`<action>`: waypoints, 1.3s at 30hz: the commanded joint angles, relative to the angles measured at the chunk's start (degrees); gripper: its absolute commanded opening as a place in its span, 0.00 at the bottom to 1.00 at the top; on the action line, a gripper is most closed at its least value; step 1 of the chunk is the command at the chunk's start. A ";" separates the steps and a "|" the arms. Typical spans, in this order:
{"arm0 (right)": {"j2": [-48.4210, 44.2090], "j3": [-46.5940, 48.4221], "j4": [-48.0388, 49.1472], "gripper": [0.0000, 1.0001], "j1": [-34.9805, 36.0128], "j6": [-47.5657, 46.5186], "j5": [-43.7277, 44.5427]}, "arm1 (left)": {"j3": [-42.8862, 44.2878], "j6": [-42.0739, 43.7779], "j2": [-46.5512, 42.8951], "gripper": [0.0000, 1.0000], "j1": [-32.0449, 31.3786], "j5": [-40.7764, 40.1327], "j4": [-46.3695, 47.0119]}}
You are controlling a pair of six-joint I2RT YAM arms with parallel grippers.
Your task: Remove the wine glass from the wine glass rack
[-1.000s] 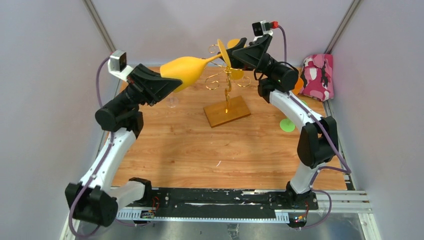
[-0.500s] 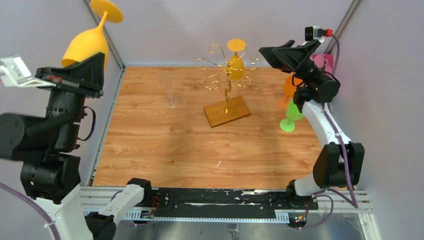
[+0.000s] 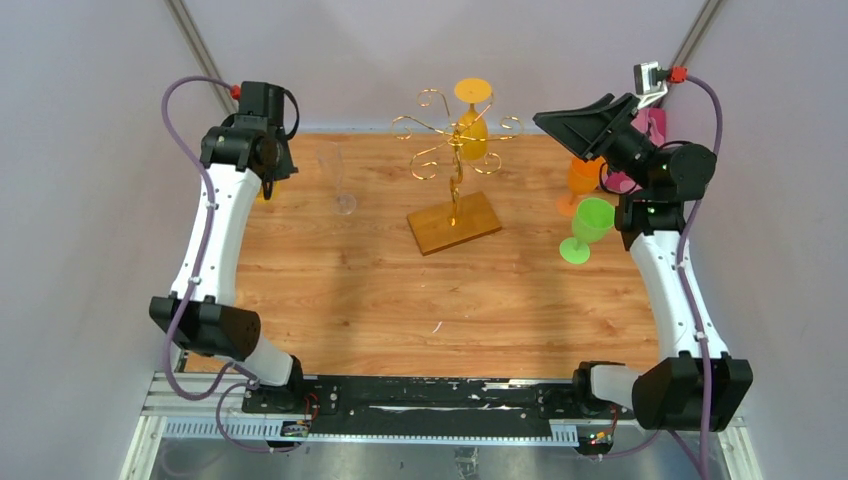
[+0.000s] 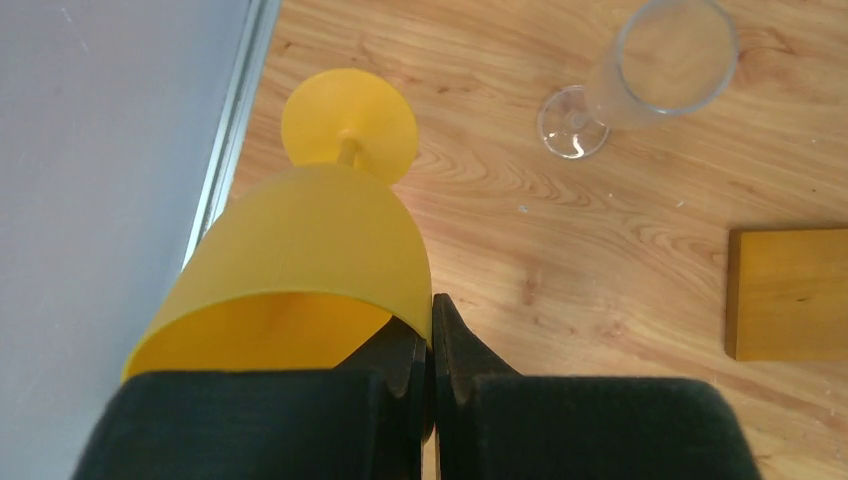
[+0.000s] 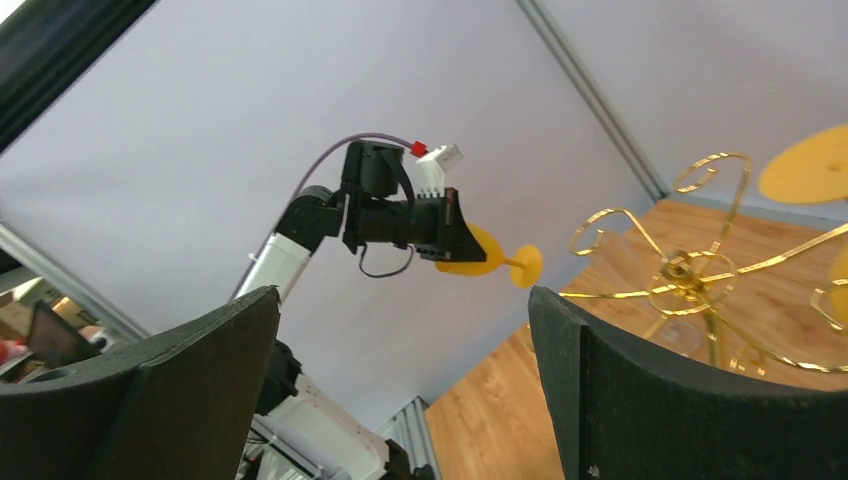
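Gripping a yellow wine glass (image 4: 310, 240) by its rim, the left gripper (image 4: 432, 330) is pinched closed on the bowl wall, with the foot pointing away from it toward the wooden table (image 3: 400, 300). The glass is well apart from the wine glass rack (image 3: 455, 222), so removal looks done — only setting it down seems left. The right gripper (image 5: 402, 300) gapes wide and empty, the rack just ahead of it. A second yellow glass (image 3: 472, 125) hangs there. Pale grey walls enclose the table.
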 commanded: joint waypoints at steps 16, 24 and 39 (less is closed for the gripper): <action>3.40 0.59 -13.54 0.98 -1.84 -12.73 -0.94 | 15.15 3.33 29.03 0.00 11.61 24.81 4.17; 5.63 -0.01 -12.00 0.97 -1.84 -11.63 -1.03 | 17.22 4.21 33.72 0.00 11.63 26.07 4.27; 6.55 -0.72 -11.99 0.98 -2.10 -10.98 -0.67 | 18.40 3.76 38.97 0.07 11.58 25.69 4.21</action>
